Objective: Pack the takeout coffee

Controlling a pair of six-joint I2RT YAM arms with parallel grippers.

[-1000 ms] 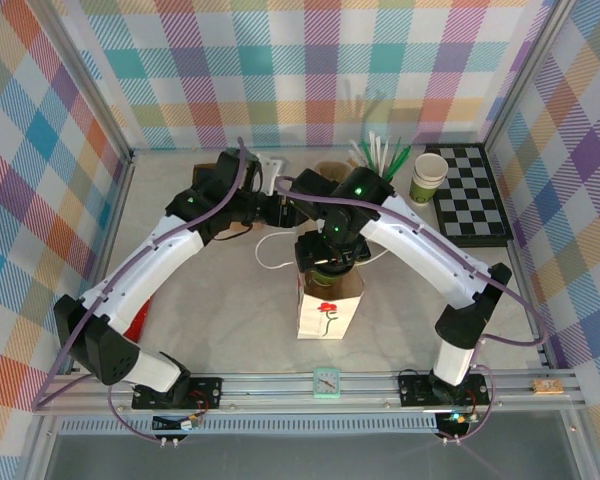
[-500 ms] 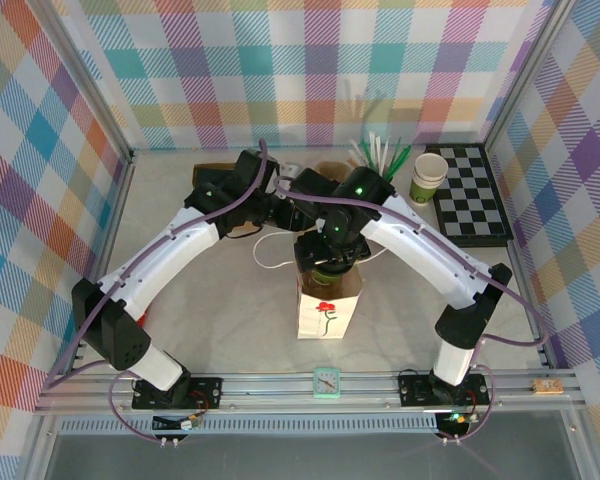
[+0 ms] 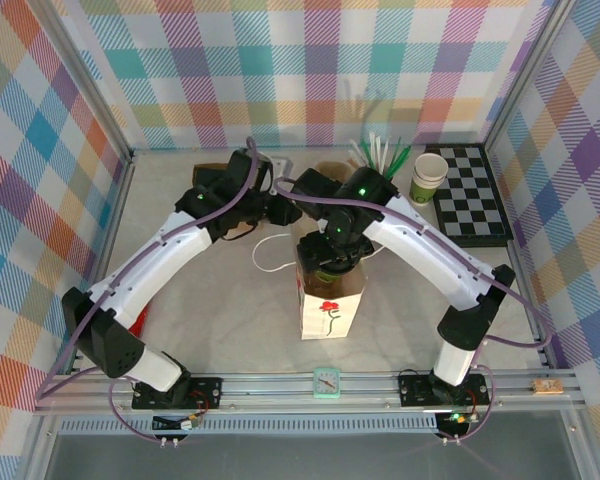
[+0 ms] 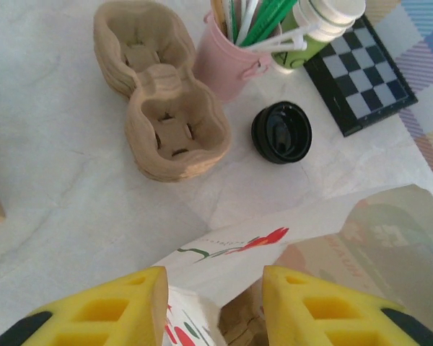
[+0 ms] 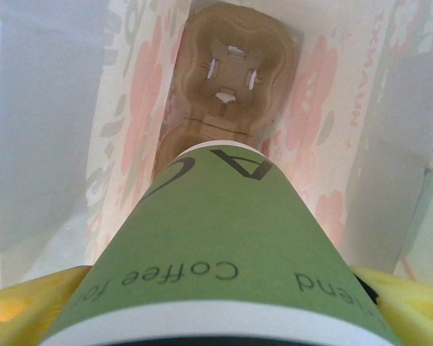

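R pincer (image 5: 216,311) clamped on takeout coffee (image 5: 224,238), cup hanging in paper bag (image 5: 325,108) mouth above carrier (image 5: 231,65); L pincer (image 4: 215,303) apart astride bag rim: lower straight, seat in carrier slot w/o snagging walls.

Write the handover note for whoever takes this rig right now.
Left gripper: jaws apart, astride the bag rim; no firm grip visible.
Right gripper: shut on the coffee, held at the bag's mouth, base down, above a carrier lying on the bag's floor.
Done: coffee picked up and brought to the bag.
Left: lower it, probably into the carrier, release, withdraw both arms.
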